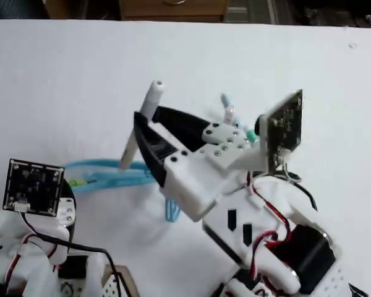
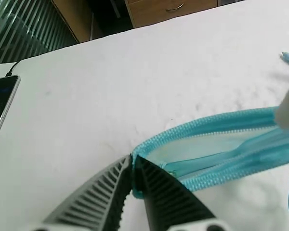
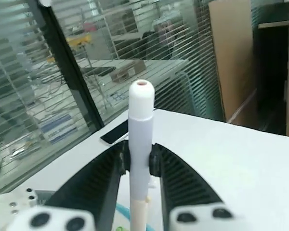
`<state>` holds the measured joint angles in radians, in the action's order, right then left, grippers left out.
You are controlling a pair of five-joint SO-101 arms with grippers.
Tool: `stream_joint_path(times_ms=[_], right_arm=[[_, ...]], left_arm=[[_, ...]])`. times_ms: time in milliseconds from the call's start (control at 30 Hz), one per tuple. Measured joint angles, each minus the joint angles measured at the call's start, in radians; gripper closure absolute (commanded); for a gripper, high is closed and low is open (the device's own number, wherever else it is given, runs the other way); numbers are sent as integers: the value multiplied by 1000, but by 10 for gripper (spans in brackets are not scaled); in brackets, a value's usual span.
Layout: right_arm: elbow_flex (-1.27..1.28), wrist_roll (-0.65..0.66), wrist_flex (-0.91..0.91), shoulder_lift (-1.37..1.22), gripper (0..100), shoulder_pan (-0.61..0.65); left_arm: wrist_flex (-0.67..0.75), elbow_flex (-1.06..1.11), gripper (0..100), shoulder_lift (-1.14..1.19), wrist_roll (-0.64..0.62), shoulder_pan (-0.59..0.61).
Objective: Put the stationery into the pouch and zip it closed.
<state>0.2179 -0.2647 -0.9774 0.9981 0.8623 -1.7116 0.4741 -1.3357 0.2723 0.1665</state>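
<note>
On the white table (image 1: 62, 74) the blue pouch (image 1: 105, 168) is laid at 8 o'clock, its end pinched by the closed left gripper (image 2: 132, 163), seemingly so the unzipped mouth is steadied, while a white pen (image 1: 147, 108) is clamped in the right gripper (image 3: 139, 158) at 10 o'clock, apparently for insertion
</note>
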Motion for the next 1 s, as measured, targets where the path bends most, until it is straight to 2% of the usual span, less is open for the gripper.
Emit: stream_joint_path(times_ms=[200, 567, 633, 800, 1000], right_arm=[[95, -2, 31, -5, 981, 44], [313, 12, 176, -3, 976, 51], [322, 63, 180, -2, 932, 51], [279, 121, 91, -5, 710, 87], [158, 132, 2, -5, 735, 117]], left_arm=[[0, 0, 978, 0, 0, 0], [0, 0, 978, 0, 0, 0], [0, 0, 978, 0, 0, 0], [0, 0, 978, 0, 0, 0], [0, 0, 978, 0, 0, 0]])
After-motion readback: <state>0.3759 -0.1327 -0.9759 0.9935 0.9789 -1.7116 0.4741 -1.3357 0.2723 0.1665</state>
